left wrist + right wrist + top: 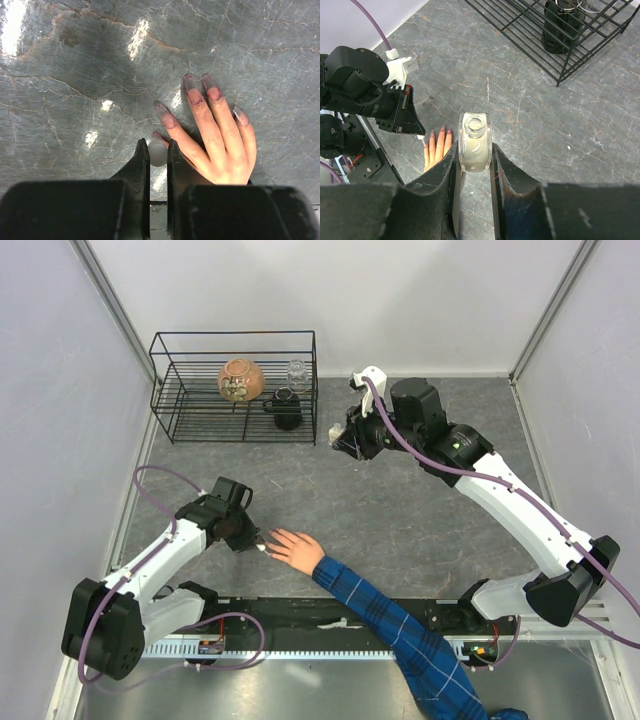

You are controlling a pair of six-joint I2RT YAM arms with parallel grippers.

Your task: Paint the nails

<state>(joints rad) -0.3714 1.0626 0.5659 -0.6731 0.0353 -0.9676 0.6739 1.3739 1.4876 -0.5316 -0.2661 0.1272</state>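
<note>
A bare hand in a blue plaid sleeve lies flat on the grey table, fingers pointing left. Its nails are long with smeared reddish stains. My left gripper is shut on a small white round cap, right beside the thumb nail. It also shows in the top view, touching the fingertips. My right gripper is shut on a clear, uncapped bottle of pale liquid, held above the table at the back. The hand also shows in the right wrist view.
A black wire rack stands at the back left, holding a brown round pot, a glass jar and a black cup. White walls close in the table on three sides.
</note>
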